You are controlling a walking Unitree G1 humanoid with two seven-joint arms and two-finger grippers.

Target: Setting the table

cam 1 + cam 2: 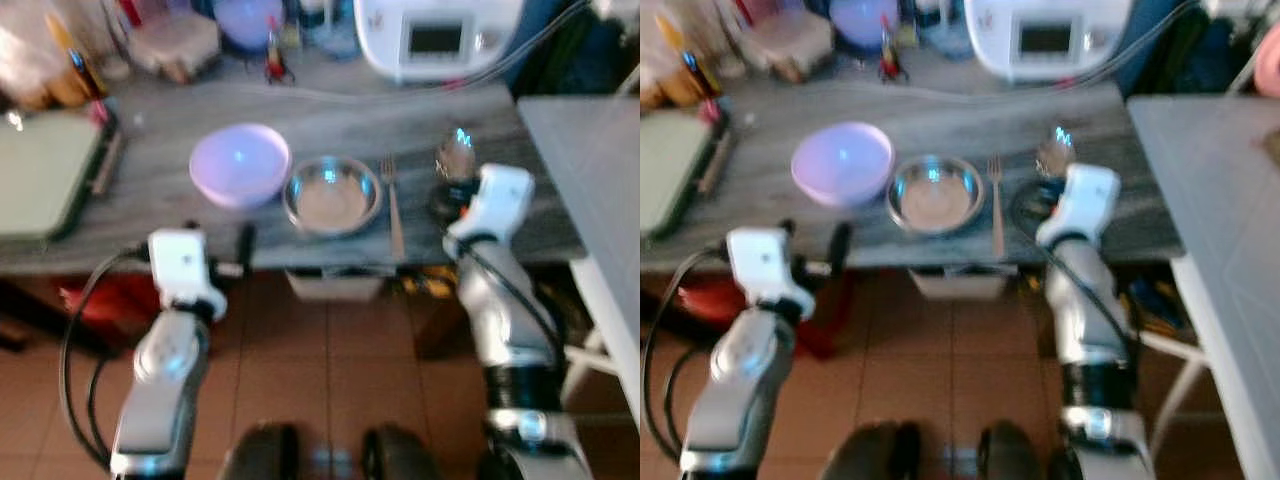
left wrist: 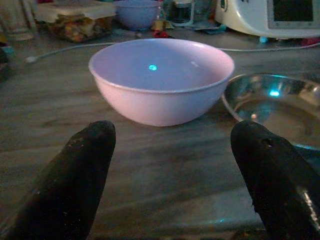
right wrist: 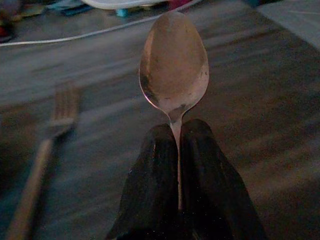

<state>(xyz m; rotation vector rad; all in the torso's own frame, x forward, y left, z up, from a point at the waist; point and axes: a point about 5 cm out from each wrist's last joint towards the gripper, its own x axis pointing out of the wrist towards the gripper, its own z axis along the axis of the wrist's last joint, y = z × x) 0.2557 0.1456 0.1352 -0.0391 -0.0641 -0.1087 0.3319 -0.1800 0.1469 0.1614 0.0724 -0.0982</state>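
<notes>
From the head you see your right pincer (image 1: 452,185) over the bench (image 1: 150,190), fork (image 1: 393,205) beside it; its wrist shows fingers (image 3: 150,195) clamped on the spoon (image 3: 173,65); your left pincer (image 2: 172,165) gapes before the pink bowl (image 2: 160,80).

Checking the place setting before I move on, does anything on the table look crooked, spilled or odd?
Nothing stands out. The pink bowl, metal bowl and fork sit neatly in a row; the right gripper holds the spoon.
</notes>
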